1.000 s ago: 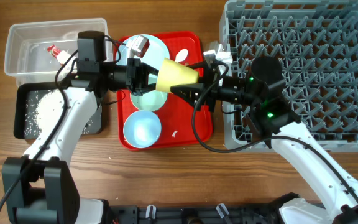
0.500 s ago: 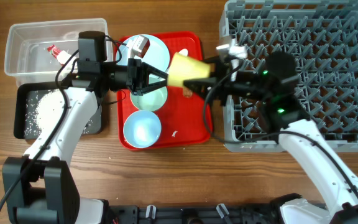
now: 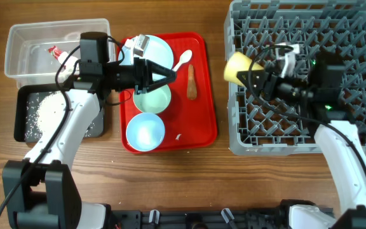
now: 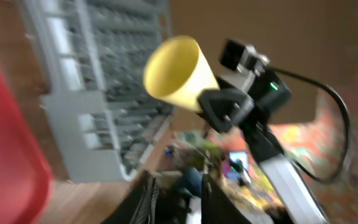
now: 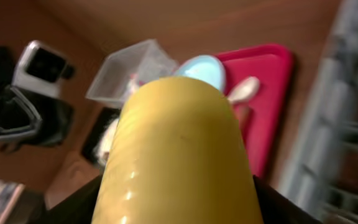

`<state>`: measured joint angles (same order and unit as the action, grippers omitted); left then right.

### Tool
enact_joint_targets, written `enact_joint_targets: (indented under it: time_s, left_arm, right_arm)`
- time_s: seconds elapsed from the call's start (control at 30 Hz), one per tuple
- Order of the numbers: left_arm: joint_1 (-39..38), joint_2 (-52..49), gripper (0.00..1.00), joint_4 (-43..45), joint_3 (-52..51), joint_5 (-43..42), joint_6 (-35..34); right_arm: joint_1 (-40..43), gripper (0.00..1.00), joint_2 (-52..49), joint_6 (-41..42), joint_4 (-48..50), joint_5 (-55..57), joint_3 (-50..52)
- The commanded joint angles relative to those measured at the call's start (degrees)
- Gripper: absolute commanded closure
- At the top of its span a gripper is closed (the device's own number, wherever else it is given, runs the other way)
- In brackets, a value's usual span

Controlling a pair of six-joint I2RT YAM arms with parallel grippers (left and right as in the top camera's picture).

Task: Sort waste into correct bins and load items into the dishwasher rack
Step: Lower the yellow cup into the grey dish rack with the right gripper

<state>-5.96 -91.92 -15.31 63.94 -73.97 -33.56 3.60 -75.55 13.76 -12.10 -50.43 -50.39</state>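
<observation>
Right gripper (image 3: pixel 251 71) grips yellow cup (image 3: pixel 236 65) over the dishwasher rack (image 3: pixel 348 38) — not yet seated. Left gripper (image 3: pixel 170 76): parted, empty. Bowls (image 3: pixel 146 130), spoon (image 3: pixel 183 61) await loading.

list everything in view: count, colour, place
rack: 1, grey, right side
cup: 1, yellow, held over rack
serving tray: 1, red, centre
plate: 1, pale blue, on serving tray
bowls: 2, one pale green, one pale blue, on serving tray
spoon: 1, white, on serving tray
carrot stick: 1, orange-brown, beside spoon
tub: 1, clear, left side
wrapper: 1, red-and-white, in tub
black tray: 1, black, beside tub
rice: loose, white, in black tray
left gripper: 1, black, open, above bowl
right gripper: 1, black, shut on cup
</observation>
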Motion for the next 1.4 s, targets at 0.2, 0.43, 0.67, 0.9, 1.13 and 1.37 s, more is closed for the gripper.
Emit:
enact_joint_targets:
  time_s: [0.2,0.43,0.67,0.9,1.13,1.37]
  left_arm:
    - [0.0,1.0,0.63,-10.8,0.7,27.8,5.0]
    - [0.0,1.0,0.61,-17.3,0.7,40.8,11.3]
    - [0.0,1.0,0.55,-22.3,0.7,55.1,13.9]
    - [0.0,1.0,0.51,-24.9,0.7,60.0,13.9]
    - [0.0,1.0,0.48,-25.1,0.7,60.8,13.9]
    - [0.0,1.0,0.47,-25.1,0.7,61.0,13.9]
  right_arm:
    - [0.1,0.52,9.9,-10.7,-28.4,32.1,-15.2]
    - [-0.7,0.52,8.3,-12.1,-44.9,38.9,-19.6]
    - [-5.6,0.52,2.0,-12.1,-54.5,38.9,-19.6]
    - [-8.6,0.51,-3.6,-9.4,-58.8,39.6,-19.6]
    - [-8.6,0.51,-8.3,-9.0,-60.9,40.2,-19.5]
    - [-9.0,0.5,-13.0,-9.1,-60.4,40.2,-19.5]
